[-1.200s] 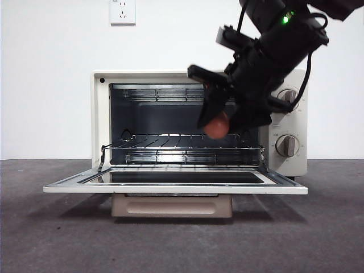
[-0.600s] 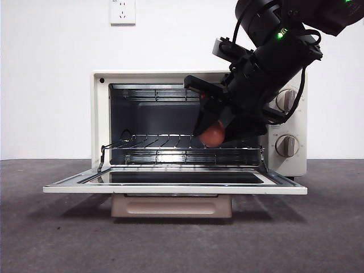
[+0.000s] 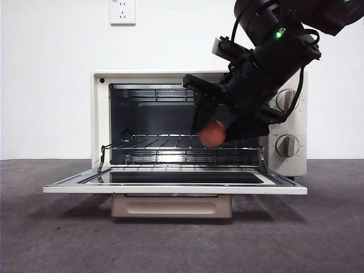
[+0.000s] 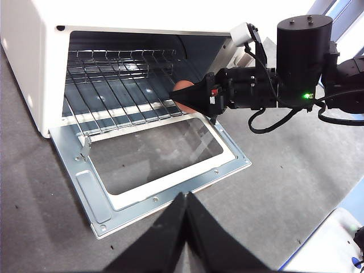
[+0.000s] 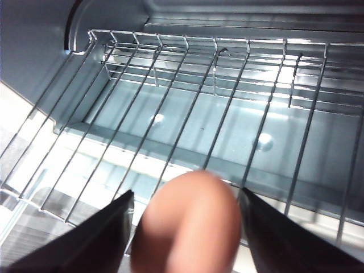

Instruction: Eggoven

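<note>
The cream toaster oven [image 3: 100,119] stands with its door [image 3: 170,185] folded down flat. My right gripper [image 3: 212,126] is opening around the reddish-brown egg [image 3: 212,134] at the oven's mouth, just above the right part of the wire rack [image 3: 165,140]. In the right wrist view the egg [image 5: 190,224] sits between the two jaws of the gripper [image 5: 185,194], over the rack [image 5: 227,85]. The left wrist view shows the oven [image 4: 40,51], the egg [image 4: 182,86] and the right gripper [image 4: 192,96] from outside. My left gripper [image 4: 185,197] is shut and empty, hanging back in front of the door [image 4: 153,153].
Two knobs [image 3: 287,99] [image 3: 287,145] sit on the oven's right panel, partly behind the arm. The tan handle [image 3: 170,206] hangs under the open door. A wall socket [image 3: 122,11] is on the white wall. The table [image 3: 57,239] is dark grey.
My right gripper has carried the egg a little to the left and down, closer to the wire rack. The oven and my left gripper have not moved.
</note>
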